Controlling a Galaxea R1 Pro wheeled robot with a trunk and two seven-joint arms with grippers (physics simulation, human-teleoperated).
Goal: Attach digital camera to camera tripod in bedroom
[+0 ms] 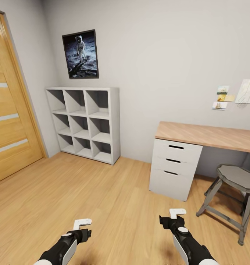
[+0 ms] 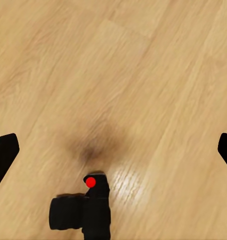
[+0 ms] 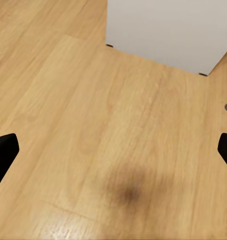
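One digital camera [image 2: 86, 210] lies on the wood floor [image 1: 103, 198] at 6 o'clock in the left wrist view, its red button showing and its lower body cut off. Two arms reach forward: left pincer [image 1: 82, 223] and right pincer [image 1: 177, 212] both spread wide, holding nothing. One nine-cubby shelf [image 1: 86, 123] at 11 o'clock, one surface [image 1: 206, 134] with three drawers, one stool [image 1: 235, 198] — wall notes too small to read.
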